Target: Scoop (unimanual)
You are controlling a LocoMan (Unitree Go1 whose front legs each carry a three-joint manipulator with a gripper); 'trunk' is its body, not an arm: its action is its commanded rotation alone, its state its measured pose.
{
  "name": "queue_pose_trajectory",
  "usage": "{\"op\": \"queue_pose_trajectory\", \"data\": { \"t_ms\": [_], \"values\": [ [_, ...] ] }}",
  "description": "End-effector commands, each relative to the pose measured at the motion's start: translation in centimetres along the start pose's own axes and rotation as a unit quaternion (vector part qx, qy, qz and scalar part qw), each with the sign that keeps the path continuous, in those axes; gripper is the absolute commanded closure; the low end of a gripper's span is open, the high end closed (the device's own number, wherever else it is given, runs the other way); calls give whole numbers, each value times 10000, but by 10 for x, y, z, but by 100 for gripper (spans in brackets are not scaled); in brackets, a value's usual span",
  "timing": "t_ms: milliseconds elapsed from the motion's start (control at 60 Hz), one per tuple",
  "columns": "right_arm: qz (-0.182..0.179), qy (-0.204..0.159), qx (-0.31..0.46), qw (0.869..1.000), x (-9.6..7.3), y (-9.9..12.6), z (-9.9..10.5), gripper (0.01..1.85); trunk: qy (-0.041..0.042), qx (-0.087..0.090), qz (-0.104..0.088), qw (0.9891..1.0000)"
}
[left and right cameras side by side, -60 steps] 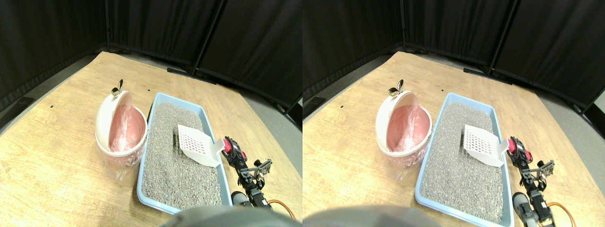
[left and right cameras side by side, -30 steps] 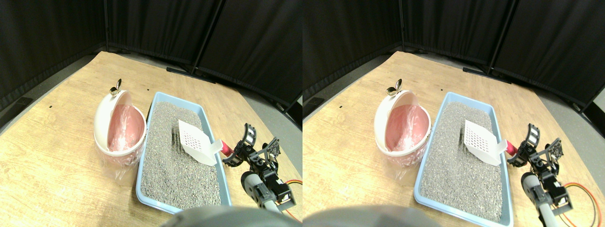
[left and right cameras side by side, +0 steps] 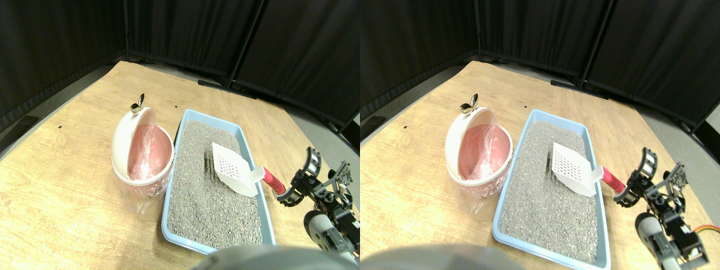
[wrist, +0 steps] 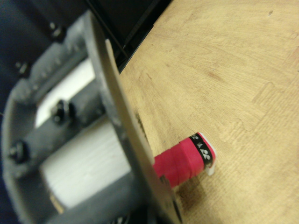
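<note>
Right of the tray, your right gripper is at the tip of the scoop's red handle — jaws spread, nothing held — leaving the scoop on the litter; regrasp needed.

Perforated white plastic scoop, red-wrapped handle

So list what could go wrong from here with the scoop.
1. The right gripper, jaws open, sits at the very tip of the white slotted scoop's pink wrapped handle; closing there may slip off.
2. A nudge could push the scoop across the grey litter in the light blue tray.
</note>
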Motion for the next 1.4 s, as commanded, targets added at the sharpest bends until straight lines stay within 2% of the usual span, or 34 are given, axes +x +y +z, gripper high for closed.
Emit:
{"op": "queue_pose_trajectory", "data": {
  "t_ms": [17, 100, 133, 167, 183, 200, 233, 250, 267, 333, 550, 750, 783, 800, 833, 850, 900, 917, 950, 967, 1067, 1283, 1400],
  "values": [
    [369, -472, -69, 9982, -12, 9, 9, 60, -6, 4, -17, 10000],
    [704, -812, -4, 9942, -21, 8, 10, 99, 15, 35, -76, 10000],
    [741, -852, 21, 9936, -22, 8, 10, 104, 15, 35, -76, 10000],
    [883, -1016, -41, 9909, -26, 8, 10, 130, 15, 51, -99, 9999],
    [883, -1016, -41, 9909, -26, 8, 10, 130, 14, 63, -113, 9999],
    [918, -1094, -66, 9897, -28, 8, 10, 141, 14, 63, -113, 9999],
    [918, -1094, -66, 9897, -28, 8, 10, 141, 14, 63, -113, 9999],
    [951, -1321, 122, 9866, -31, 7, 9, 174, 37, 88, -145, 9998],
    [971, -1345, 104, 9861, -32, 7, 9, 179, 31, 101, -161, 9998],
    [1020, -1536, -86, 9828, -36, 6, 8, 180, 46, 136, -215, 9997],
    [1015, -1703, -346, 9795, -46, 1, 4, 180, 67, 282, -387, 9988],
    [872, -1687, -703, 9793, -60, -1, 0, 180, 107, 447, -595, 9972],
    [870, -1685, -713, 9793, -61, -1, 0, 180, 107, 447, -595, 9972],
    [847, -1676, -724, 9795, -63, -1, -1, 180, 114, 472, -636, 9968],
    [825, -1688, -752, 9793, -66, -2, -2, 180, 114, 472, -636, 9968],
    [823, -1685, -747, 9794, -67, -2, -2, 180, 119, 508, -683, 9963],
    [827, -1690, -745, 9793, -70, -2, -5, 180, 119, 508, -683, 9963],
    [817, -1687, -730, 9796, -71, -2, -7, 180, 142, 539, -744, 9957],
    [811, -1680, -713, 9799, -72, -3, -9, 180, 142, 539, -744, 9957],
    [814, -1680, -685, 9800, -72, -3, -10, 180, 158, 564, -786, 9952],
    [830, -1634, -630, 9811, -71, -5, -15, 180, 182, 594, -855, 9944],
    [700, -1563, -544, 9837, -71, -6, -22, 180, 220, 600, -914, 9938],
    [695, -1645, -578, 9822, -70, -6, -24, 180, 232, 599, -944, 9935]
  ]
}}
